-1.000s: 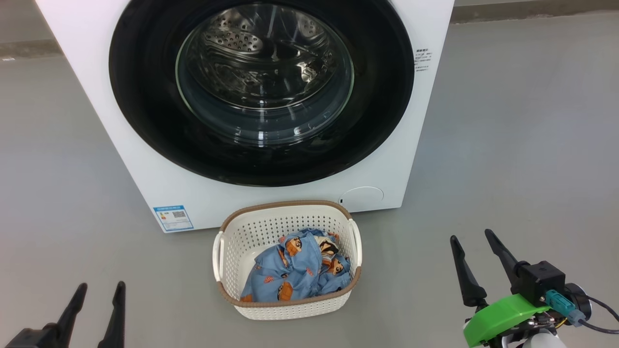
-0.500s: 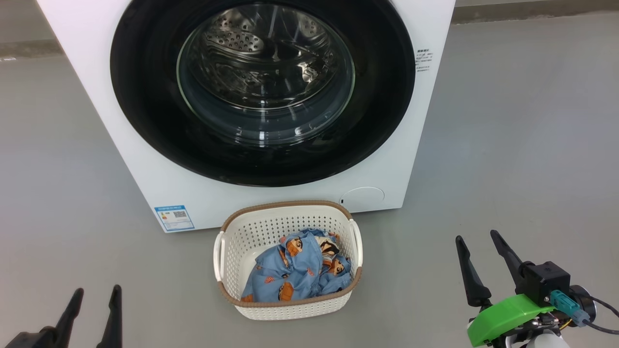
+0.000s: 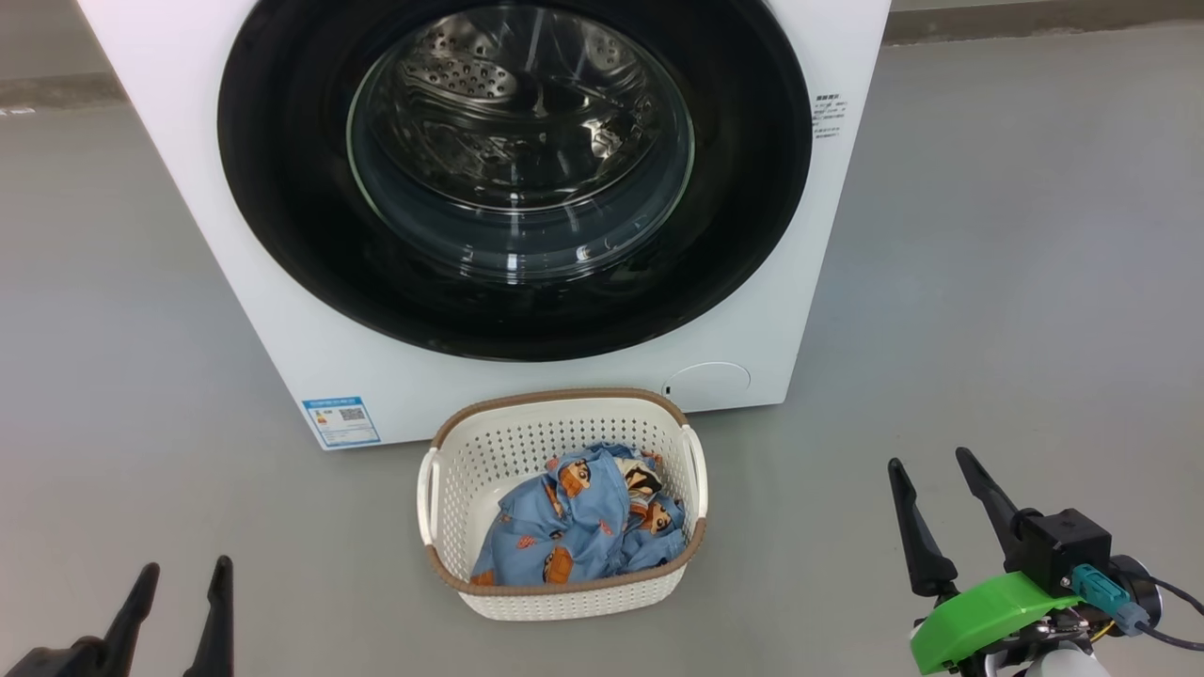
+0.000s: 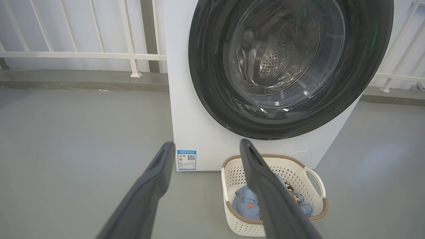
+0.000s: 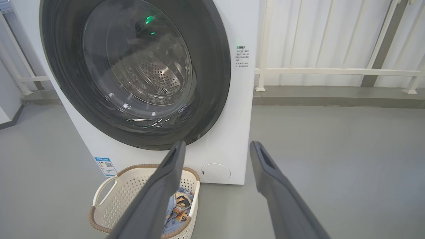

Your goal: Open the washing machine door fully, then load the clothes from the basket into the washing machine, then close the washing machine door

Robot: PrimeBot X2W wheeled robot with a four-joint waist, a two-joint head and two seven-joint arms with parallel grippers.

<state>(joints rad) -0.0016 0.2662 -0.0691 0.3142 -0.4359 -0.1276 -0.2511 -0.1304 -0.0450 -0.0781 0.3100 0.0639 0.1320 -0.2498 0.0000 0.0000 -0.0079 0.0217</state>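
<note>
The white washing machine (image 3: 282, 310) stands ahead with its round black-rimmed door (image 3: 743, 188) closed flat against the front; the steel drum shows through the glass bowl. On the floor right before it sits the cream basket (image 3: 555, 432), holding the light blue clothes (image 3: 574, 527) with cartoon figures. My left gripper (image 3: 185, 567) is open at the lower left, well left of the basket. Off to the basket's right, my right gripper (image 3: 927, 461) is open and empty. From the left wrist the door (image 4: 212, 83) and basket (image 4: 308, 172) appear; from the right wrist the door (image 5: 215, 66) and basket (image 5: 109, 186).
Grey floor (image 3: 1016, 282) spreads on both sides of the machine. A white railing (image 5: 332, 71) on a low kerb runs behind the machine. A blue label (image 3: 340, 420) and a round flap (image 3: 705, 381) sit low on the machine's front.
The head camera has shifted slightly. My left gripper has dropped a little lower in view and my right gripper has eased to the right. Door, basket and clothes are unmoved.
</note>
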